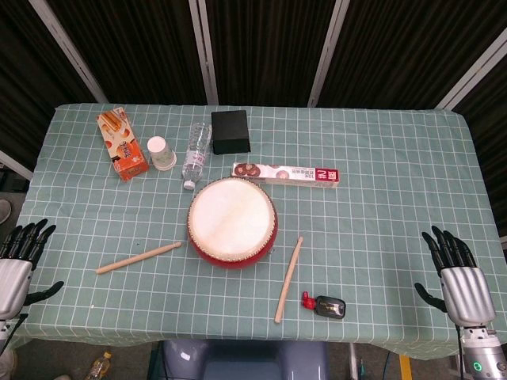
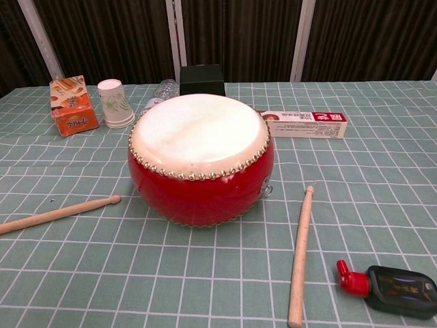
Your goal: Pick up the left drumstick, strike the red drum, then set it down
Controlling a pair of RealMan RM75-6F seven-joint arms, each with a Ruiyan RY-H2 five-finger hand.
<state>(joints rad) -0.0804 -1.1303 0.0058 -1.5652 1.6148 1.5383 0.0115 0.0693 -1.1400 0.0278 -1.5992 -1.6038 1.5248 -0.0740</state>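
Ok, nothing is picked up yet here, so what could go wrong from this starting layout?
1. The left drumstick lies flat on the tablecloth, so the left robot hand, open at the table edge, may struggle to get fingers under it or may roll it away.
2. The stick's tip lies close to the red drum, so a clumsy lift could knock it against the drum.
3. The paper cup and water bottle stand behind the drum; a wide swing might topple them.

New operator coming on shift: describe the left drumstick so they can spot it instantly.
Find the red drum mid-table. The left drumstick lies flat on the cloth to its left, tip pointing toward the drum. Unlike the other stick, right of the drum, it lies nearly crosswise.
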